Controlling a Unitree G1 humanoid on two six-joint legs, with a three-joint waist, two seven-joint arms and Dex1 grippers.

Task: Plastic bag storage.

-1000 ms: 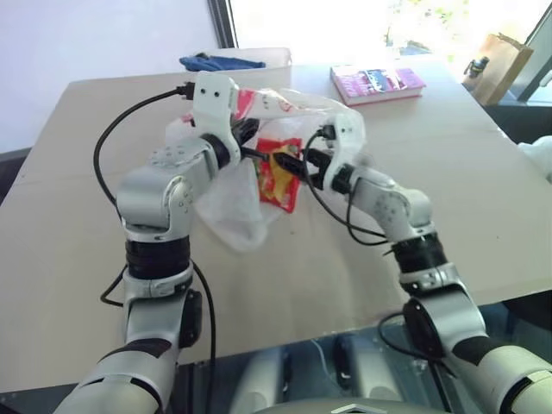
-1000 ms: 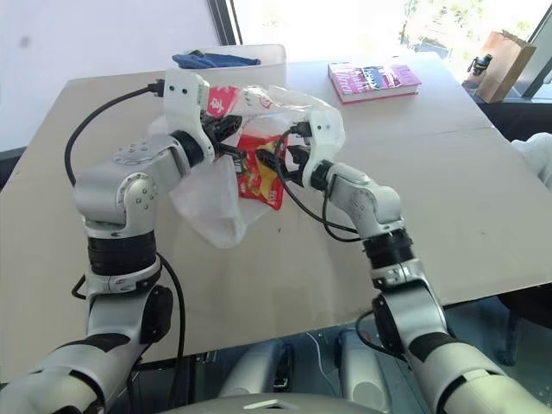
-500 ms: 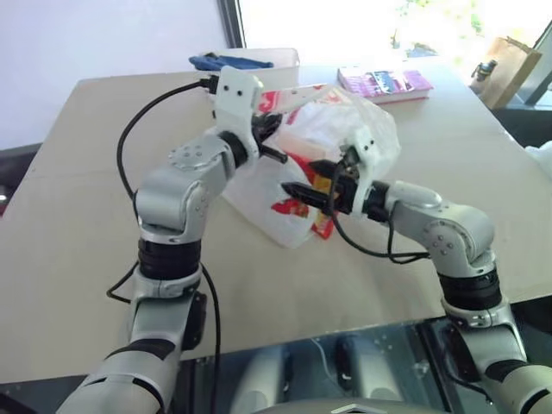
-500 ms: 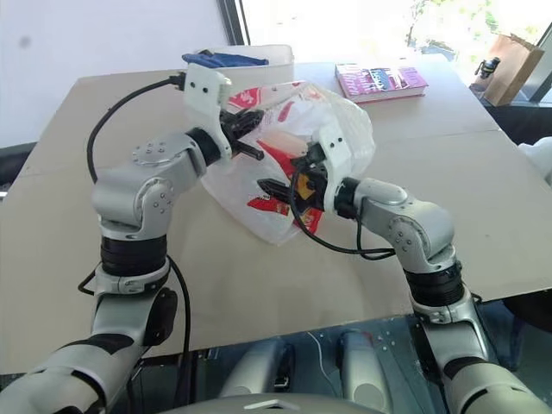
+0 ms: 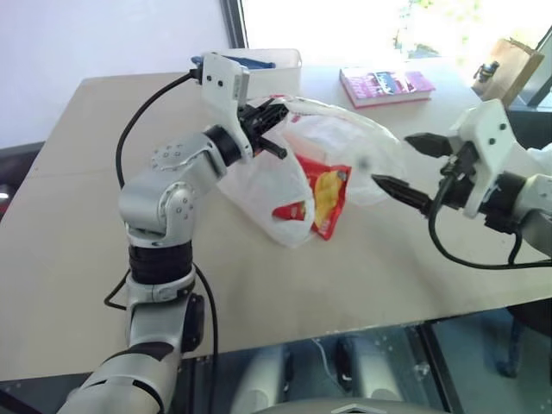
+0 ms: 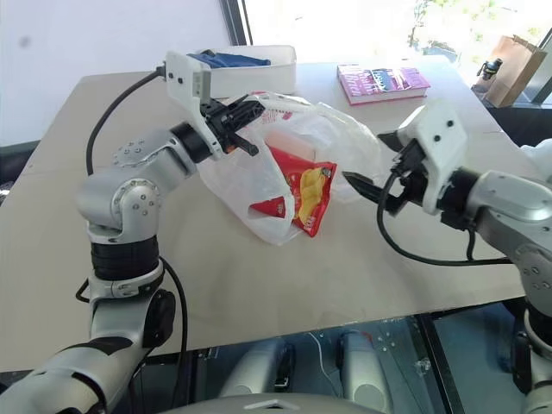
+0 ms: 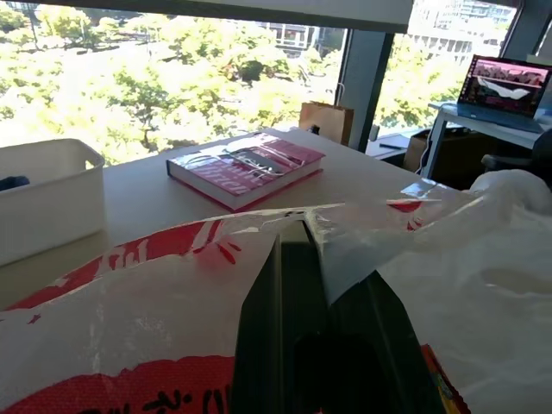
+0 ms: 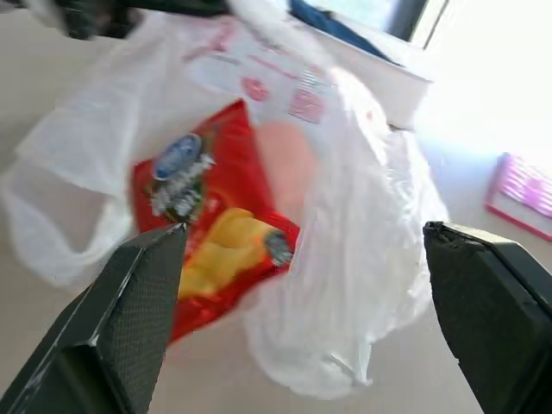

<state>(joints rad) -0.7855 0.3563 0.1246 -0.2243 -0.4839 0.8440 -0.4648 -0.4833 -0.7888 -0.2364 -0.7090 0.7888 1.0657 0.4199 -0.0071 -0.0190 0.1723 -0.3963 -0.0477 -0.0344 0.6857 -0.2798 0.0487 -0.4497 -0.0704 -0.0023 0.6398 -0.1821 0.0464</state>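
Observation:
The plastic bag (image 5: 349, 142), thin translucent white with red print, hangs bunched over the table (image 5: 78, 224), and its lower part rests on the tabletop. My left gripper (image 5: 276, 129) is shut on the bag's upper edge; in the left wrist view the film (image 7: 129, 293) is pinched between the fingertips. A red-and-yellow chip packet (image 5: 323, 198) shows at the bottom of the bag, partly sticking out. My right gripper (image 5: 392, 159) stands open and empty to the right of the bag, apart from it. The right wrist view looks at the bag (image 8: 362, 259) and the packet (image 8: 216, 233).
A white bin with a blue cloth (image 5: 259, 62) stands at the table's far edge behind the left gripper. A pink book (image 5: 385, 84) lies at the far right, with a brown paper bag (image 5: 504, 65) beyond it. The table's front edge (image 5: 302, 332) is near.
My right gripper has drawn back to the right, away from the bag, still open. The left gripper has lifted a little with the bag's edge. The bag has spread out and the packet shows more.

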